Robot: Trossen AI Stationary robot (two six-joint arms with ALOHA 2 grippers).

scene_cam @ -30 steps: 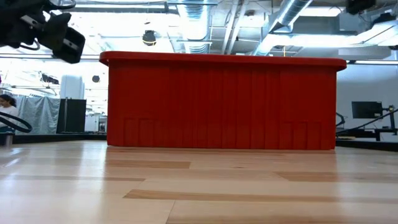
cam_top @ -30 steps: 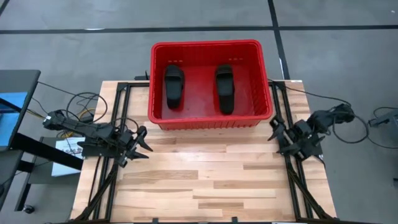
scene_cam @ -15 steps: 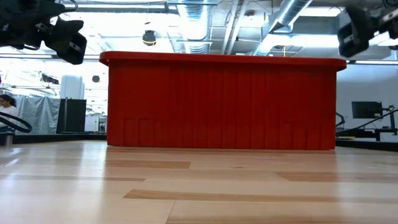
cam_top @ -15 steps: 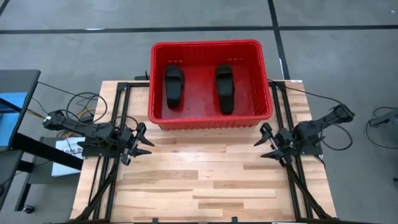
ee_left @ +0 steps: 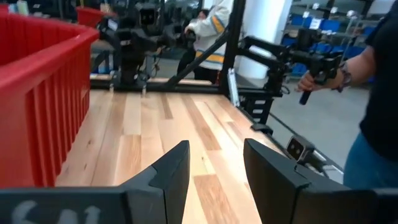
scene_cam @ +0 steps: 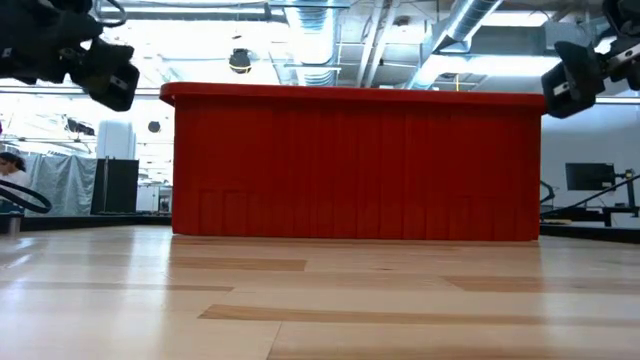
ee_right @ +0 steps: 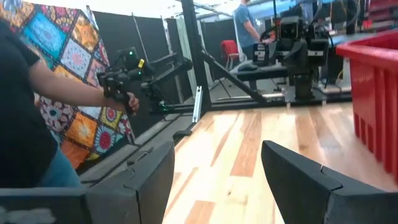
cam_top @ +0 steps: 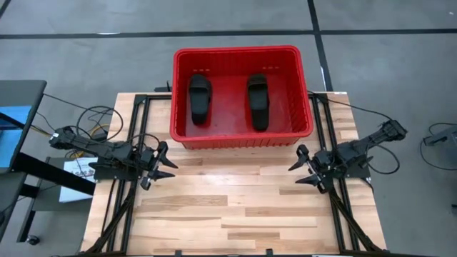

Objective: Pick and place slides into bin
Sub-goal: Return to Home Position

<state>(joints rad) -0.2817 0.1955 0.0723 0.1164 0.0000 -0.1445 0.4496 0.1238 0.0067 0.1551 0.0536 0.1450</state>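
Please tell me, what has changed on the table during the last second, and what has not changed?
The right gripper turned away from the near right corner of the bin and moved inward over the table, open and holding nothing. Nothing was taken hold of or let go. The left gripper, the bin and the two slides seen in it stayed as they were.

Bin (cam_top: pixel 243 138) far-centre on table (cam_top: pixel 228 207), my grippers nearer, either side.
Two slides (cam_top: pixel 199 98) (cam_top: pixel 258 101) side by side in it; my left gripper (cam_top: pixel 168 163) off its near-left corner, my right gripper (cam_top: pixel 295 168) off its near-right corner.
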